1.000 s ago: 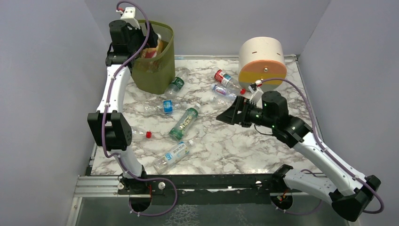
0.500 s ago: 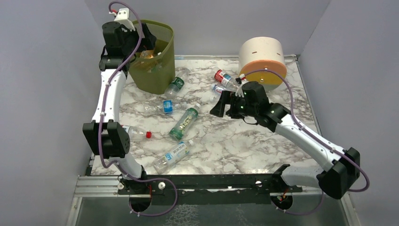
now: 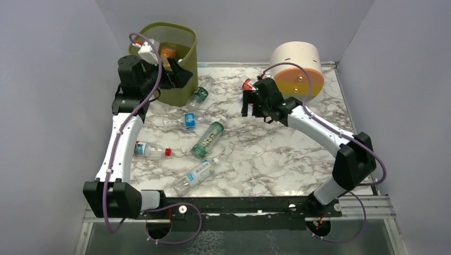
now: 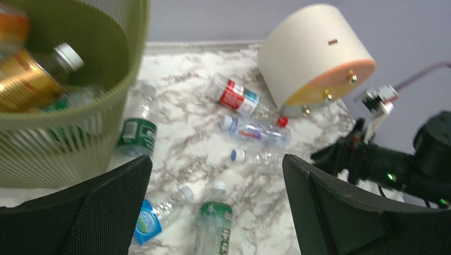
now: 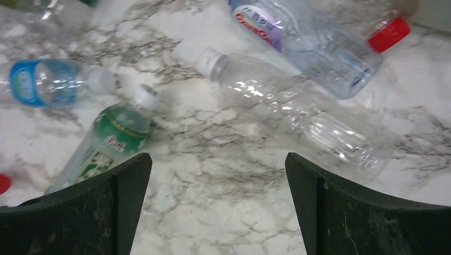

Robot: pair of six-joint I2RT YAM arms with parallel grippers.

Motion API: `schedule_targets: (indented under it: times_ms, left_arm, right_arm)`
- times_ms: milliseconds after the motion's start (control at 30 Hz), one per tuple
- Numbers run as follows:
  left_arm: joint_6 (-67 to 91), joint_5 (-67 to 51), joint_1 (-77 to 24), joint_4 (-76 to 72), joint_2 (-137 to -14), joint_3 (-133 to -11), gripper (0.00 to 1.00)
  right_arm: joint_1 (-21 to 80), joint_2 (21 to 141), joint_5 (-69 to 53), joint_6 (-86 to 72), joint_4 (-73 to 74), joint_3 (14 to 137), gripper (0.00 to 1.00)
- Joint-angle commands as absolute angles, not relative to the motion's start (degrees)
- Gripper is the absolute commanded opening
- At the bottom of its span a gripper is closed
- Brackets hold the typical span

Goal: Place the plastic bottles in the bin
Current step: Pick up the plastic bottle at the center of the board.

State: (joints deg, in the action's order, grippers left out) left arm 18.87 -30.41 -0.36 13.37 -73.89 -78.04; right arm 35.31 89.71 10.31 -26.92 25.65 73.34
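Right wrist view: the right gripper (image 5: 218, 170) hangs over a white-capped clear bottle (image 5: 298, 114) lying on the worktop (image 5: 228, 223), far middle. Its jaws are wide open and empty. Next it should drop and squeeze that bottle, I think. The left gripper (image 4: 217, 170), jaws also wide open and empty, is by the far-left bin (image 4: 48, 143).

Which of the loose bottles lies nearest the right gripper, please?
The unlabelled clear bottle with the white cap, lying on its side just ahead of the open right gripper; the red-capped bottle beyond it carries a label.
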Motion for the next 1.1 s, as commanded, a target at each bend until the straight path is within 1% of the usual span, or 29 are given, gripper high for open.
schedule_targets:
  times_ms: [0, 133, 400, 600, 800, 867, 1067]
  left_arm:
    - [21.11, -34.10, -2.40, 12.74, -70.72, -71.88, 0.99]
    - [22.36, -35.70, -3.64, 11.06, -68.93, -67.51, 0.99]
    - [22.62, -34.42, -8.45, 10.75, -67.94, -64.78, 0.99]
    - [22.56, -33.69, -10.36, 10.89, -68.54, -64.39, 0.99]
    - [22.70, -32.92, -11.84, 10.84, -68.64, -64.42, 0.99]
    - [22.76, -32.58, -12.39, 10.81, -68.64, -64.34, 0.99]
    - [23.16, -33.34, -14.21, 10.45, -68.70, -63.68, 0.99]
  right_arm:
    - [33.45, 95.01, 18.07, -21.10, 27.99, 75.71, 0.99]
    - [32.14, 98.59, 17.33, -18.31, 27.84, 75.73, 0.99]
    - [29.98, 104.27, 17.34, -14.72, 26.38, 74.95, 0.99]
    - [29.97, 105.04, 15.64, -13.75, 24.90, 72.66, 1.00]
    - [29.97, 103.82, 11.17, -14.53, 24.08, 69.94, 1.00]
    - [29.97, 102.94, 9.88, -14.74, 23.64, 68.81, 0.98]
    - [30.14, 99.60, 5.20, -15.98, 22.79, 64.89, 0.86]
